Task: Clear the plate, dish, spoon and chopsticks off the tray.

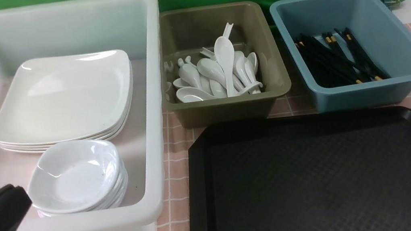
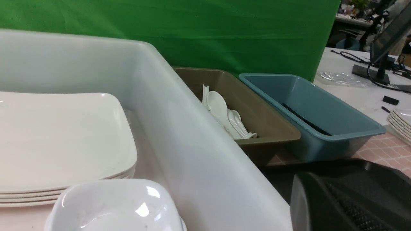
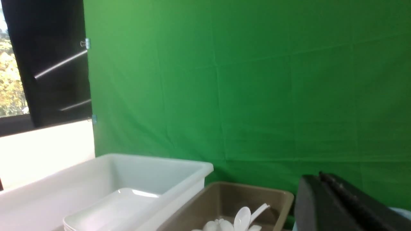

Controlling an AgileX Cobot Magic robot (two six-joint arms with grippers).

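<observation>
The black tray point(image 1: 199, 181) lies at the front right and its textured surface bears nothing. Large white plates point(image 1: 64, 96) lie stacked in the white tub, and a stack of small deep dishes point(image 1: 76, 175) sits in front of them. White spoons point(image 1: 219, 72) are piled in the brown bin. Black chopsticks point(image 1: 339, 58) lie in the blue bin. My left gripper point(image 1: 19, 191) hovers shut and empty at the tub's near left corner, beside the dishes. My right gripper point(image 3: 319, 175) shows only in its wrist view, shut and empty, raised and facing the green cloth.
The white tub point(image 1: 158, 98) fills the left side. The brown bin point(image 1: 229, 110) and the blue bin point(image 1: 369, 93) stand side by side behind the tray. A pink checked cloth point(image 1: 169, 170) covers the table. More white plates point(image 2: 401, 123) are stacked far off to the right.
</observation>
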